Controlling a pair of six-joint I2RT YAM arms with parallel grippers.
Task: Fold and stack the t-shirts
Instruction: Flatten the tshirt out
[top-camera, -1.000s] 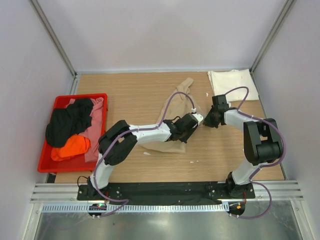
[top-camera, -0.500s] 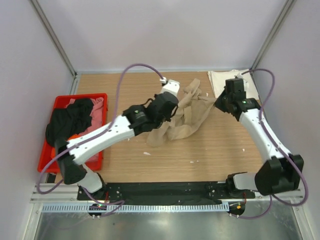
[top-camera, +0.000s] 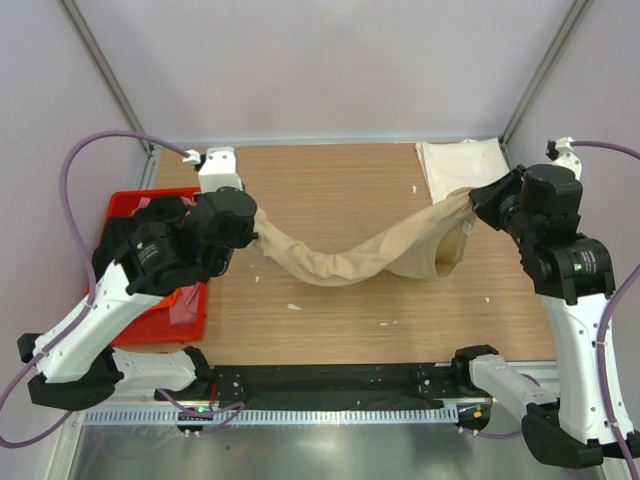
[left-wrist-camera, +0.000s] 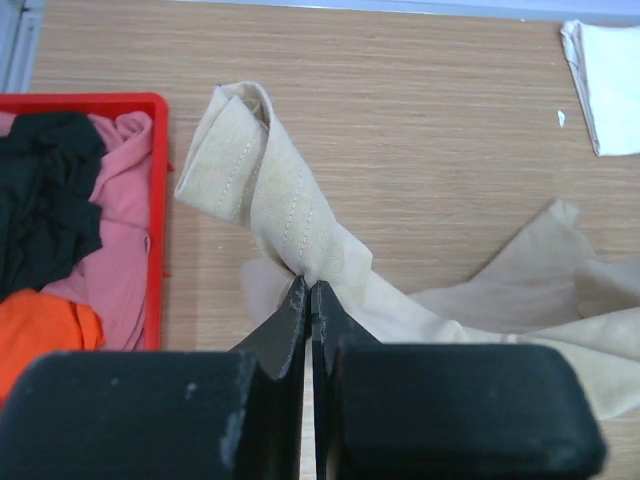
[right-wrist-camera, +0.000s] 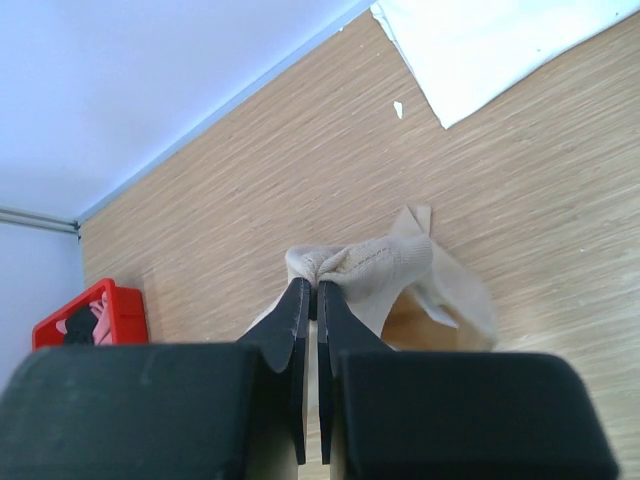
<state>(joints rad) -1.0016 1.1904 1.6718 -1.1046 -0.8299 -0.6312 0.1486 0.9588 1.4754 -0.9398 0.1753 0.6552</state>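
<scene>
Tan t-shirt: slung between the two grippers across the middle of the tabletop, bunched into a rope-like band. It sags low at its centre, and a loose flap hangs under the right end. I cannot tell whether the lowest fold touches the wood.

Cloth, as judged: light, limp and thin. It has no stiffness of its own, so it droops, twists and bunches wherever it is unsupported. It is not fragile, but it probably slips from a shallow pinch.

Where to take hold: a hem, shoulder or sleeve edge seems best, one corner in each gripper and well apart, so the panel opens flat instead of roping.

Left gripper: jaws pressed together on a rolled, stitched edge of the tan t-shirt, the cloth fanning away from the tips in the left wrist view.

Left arm: raised and reaching toward the far left, beside the red bin, wrist turned toward the centre.

Right gripper: jaws clamped on a gathered hem of the same shirt.

Right arm: lifted high at the right side, forearm upright, wrist pointing left.

Cream-white t-shirt: lies flat at the far right corner of the tabletop.

Bin contents: a black shirt, a pink shirt and an orange shirt, all crumpled.
</scene>
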